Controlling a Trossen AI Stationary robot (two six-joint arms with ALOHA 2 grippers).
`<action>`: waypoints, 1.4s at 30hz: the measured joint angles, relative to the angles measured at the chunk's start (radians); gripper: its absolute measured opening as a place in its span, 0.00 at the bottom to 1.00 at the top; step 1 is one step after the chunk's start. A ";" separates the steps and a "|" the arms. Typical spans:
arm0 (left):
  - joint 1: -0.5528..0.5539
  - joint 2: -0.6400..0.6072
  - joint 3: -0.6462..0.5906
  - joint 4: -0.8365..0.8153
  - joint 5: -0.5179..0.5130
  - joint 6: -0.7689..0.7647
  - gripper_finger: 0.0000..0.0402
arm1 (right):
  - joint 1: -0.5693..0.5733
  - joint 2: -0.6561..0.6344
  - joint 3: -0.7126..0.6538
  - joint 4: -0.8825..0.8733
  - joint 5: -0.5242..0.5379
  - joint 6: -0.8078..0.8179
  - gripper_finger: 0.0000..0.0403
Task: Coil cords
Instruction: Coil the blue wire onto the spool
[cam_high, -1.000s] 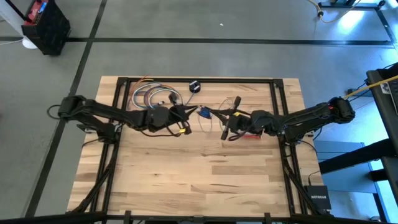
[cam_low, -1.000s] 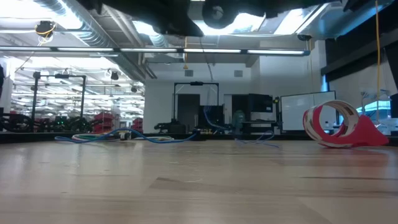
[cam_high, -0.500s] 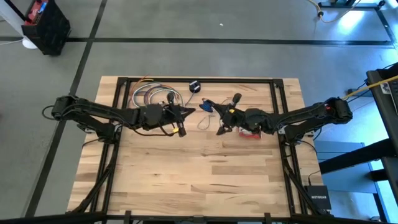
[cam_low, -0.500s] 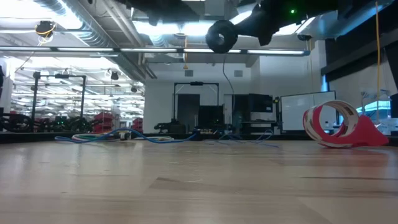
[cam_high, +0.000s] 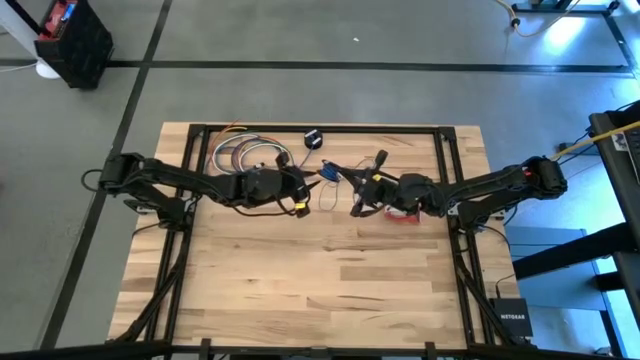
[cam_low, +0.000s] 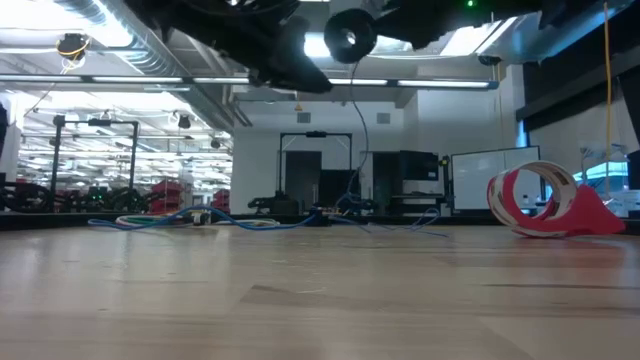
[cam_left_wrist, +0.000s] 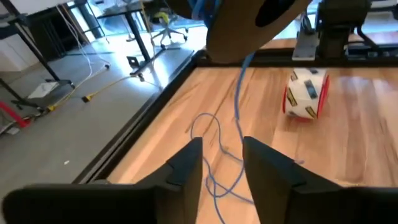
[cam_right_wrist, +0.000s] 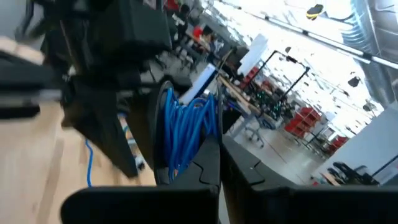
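Note:
The thin bluish cord is partly wound onto a black spool, between its round flanges (cam_low: 350, 35). My right gripper (cam_high: 342, 181), shut, holds it high above the table's far middle. One strand (cam_low: 356, 130) hangs from the spool to the table, where loose loops (cam_left_wrist: 211, 134) lie. My left gripper (cam_left_wrist: 222, 171) stands open just left of the coil, pointing at it. The loose strand shows beyond the gap between its fingers, and they touch nothing. A roll of tape in a red dispenser (cam_left_wrist: 306, 93) rests on the table under the right arm. My right gripper is shut on the blue coil's lower part (cam_right_wrist: 181, 163), reaching level from the table's right. The fingers (cam_right_wrist: 205, 168) themselves hide the exact place of contact. Coil and spool are lifted clear of the table, and the free strand hangs slack below them.
A ring of mixed coloured cords (cam_high: 243, 155) lies at the far left of the table. A small black object (cam_high: 313, 138) sits at the far edge. The near half of the wooden table (cam_high: 320, 290) is bare.
My left gripper drew back toward the table's left, then went right again toward the coil and dipped lower, coming into the low view. The spool sank a little and rose again. The strand now hangs straight down from it.

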 joint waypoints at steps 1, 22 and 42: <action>0.003 0.001 0.000 0.013 0.000 0.006 0.28 | 0.000 0.000 0.000 0.011 0.001 0.001 0.01; -0.015 0.001 0.002 0.082 0.000 0.080 0.31 | 0.000 0.000 0.000 0.007 0.043 0.027 0.01; -0.003 0.173 -0.081 0.397 0.001 0.136 0.31 | 0.000 0.000 0.000 0.018 0.046 0.027 0.01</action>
